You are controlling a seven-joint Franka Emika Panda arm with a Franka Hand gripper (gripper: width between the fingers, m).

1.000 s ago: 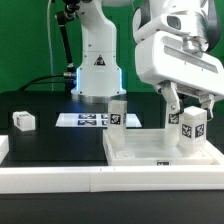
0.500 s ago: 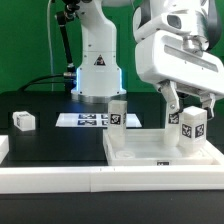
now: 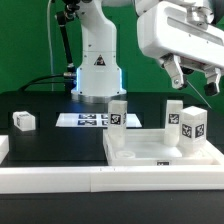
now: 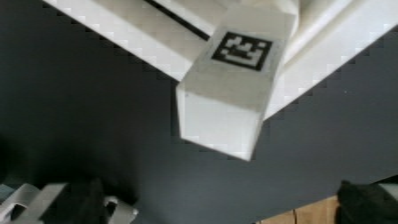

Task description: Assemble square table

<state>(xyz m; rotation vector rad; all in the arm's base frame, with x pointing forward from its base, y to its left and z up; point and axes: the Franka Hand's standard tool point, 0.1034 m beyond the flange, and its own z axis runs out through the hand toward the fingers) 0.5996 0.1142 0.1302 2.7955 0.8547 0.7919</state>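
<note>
The white square tabletop (image 3: 136,150) lies flat at the exterior view's right. Three white tagged legs stand upright on it: one at its back left (image 3: 118,112), two close together at its right (image 3: 174,116) (image 3: 194,124). A fourth leg (image 3: 23,120) lies loose on the black table at the left. My gripper (image 3: 193,80) hangs open and empty above the right-hand legs, apart from them. In the wrist view a tagged leg (image 4: 226,95) stands below my open gripper (image 4: 222,205), and the dark fingertips (image 4: 80,200) show at the frame's edge.
The marker board (image 3: 88,120) lies in front of the robot base (image 3: 98,70). A long low white barrier rail (image 3: 50,178) runs along the front edge, against the tabletop.
My gripper was down around the rightmost leg. It has let go and risen clear, and the leg stays upright on the tabletop.
</note>
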